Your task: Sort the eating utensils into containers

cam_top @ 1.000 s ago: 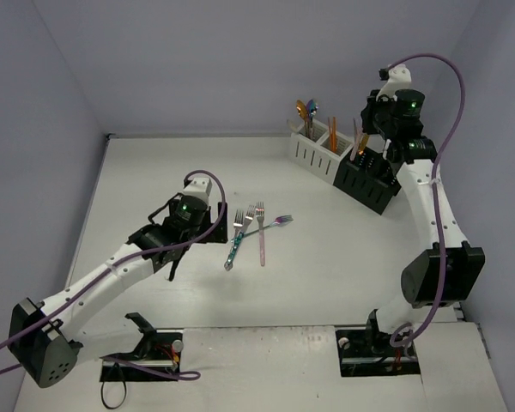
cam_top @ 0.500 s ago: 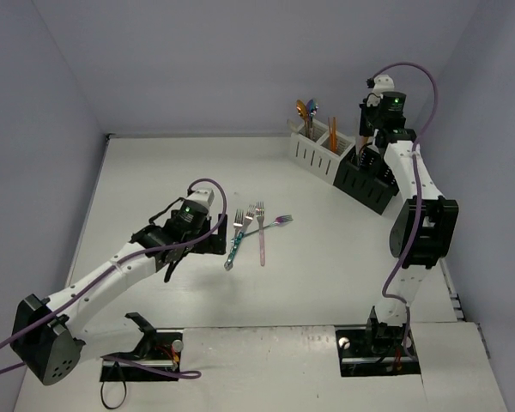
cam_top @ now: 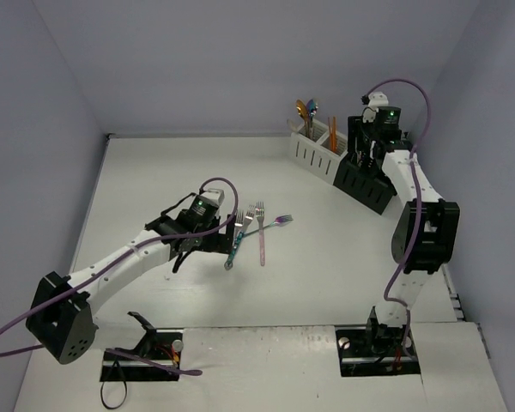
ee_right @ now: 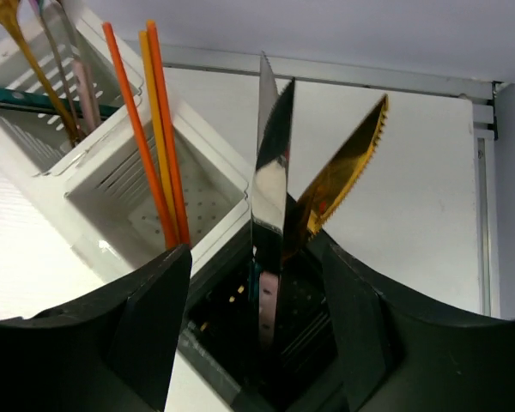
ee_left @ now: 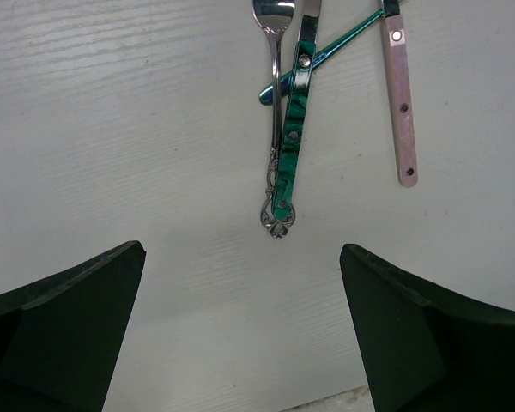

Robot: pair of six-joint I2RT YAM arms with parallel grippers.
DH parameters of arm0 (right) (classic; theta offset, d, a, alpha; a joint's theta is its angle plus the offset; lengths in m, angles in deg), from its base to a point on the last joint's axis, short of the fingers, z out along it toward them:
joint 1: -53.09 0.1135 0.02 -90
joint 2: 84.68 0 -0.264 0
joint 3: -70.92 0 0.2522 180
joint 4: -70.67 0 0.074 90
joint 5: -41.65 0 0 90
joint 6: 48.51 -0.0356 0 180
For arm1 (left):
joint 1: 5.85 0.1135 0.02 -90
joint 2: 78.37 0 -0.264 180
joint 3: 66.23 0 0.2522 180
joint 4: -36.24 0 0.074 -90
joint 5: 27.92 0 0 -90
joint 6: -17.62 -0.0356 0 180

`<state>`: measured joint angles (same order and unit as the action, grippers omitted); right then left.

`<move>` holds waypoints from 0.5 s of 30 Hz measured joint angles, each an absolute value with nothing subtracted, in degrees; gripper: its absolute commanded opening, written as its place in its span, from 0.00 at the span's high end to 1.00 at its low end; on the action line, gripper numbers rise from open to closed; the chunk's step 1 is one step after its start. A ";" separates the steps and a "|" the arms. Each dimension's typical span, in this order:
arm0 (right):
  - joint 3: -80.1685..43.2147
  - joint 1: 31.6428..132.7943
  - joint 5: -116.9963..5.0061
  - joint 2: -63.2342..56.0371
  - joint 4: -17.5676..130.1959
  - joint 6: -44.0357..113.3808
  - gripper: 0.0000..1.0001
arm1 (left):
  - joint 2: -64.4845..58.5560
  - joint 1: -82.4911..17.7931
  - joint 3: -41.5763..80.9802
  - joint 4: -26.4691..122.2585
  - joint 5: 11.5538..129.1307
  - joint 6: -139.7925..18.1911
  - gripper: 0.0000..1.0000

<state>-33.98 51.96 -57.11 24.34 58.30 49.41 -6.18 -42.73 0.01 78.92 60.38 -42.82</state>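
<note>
White bench (cam_top: 137, 180). L claw (ee_left: 242, 257) gaping, lined up w/ handle ends of the forks (ee_left: 290, 137) lying mid-bench, prob. for an end-on pick. R claw (ee_right: 256, 257) released over black caddy (ee_right: 223, 305); silver knife (ee_right: 270, 172) stands inside beside gold knife (ee_right: 343, 163).

White wood-grain table (cam_top: 137, 180) w/ pale lilac walls (cam_top: 240, 69) behind

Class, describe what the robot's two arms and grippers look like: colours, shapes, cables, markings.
The left arm and right arm have white links and bulky black joint housings. A purple cable loops along each; a green light glows at each wrist. The left gripper and right gripper have broad matte black fingers.
</note>
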 measured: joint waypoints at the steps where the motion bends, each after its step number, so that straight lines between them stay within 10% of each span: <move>1: -33.34 51.97 -57.12 23.17 58.12 49.23 0.25 | -5.38 -42.73 0.59 78.96 60.68 -42.82 0.03; 15: -21.96 51.96 -53.84 -9.17 56.60 41.13 0.10 | 8.04 -43.24 9.14 80.30 61.94 -41.76 0.16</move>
<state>-21.96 51.96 -53.84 -9.17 56.60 41.13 8.04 -43.24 9.14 80.30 61.94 -41.76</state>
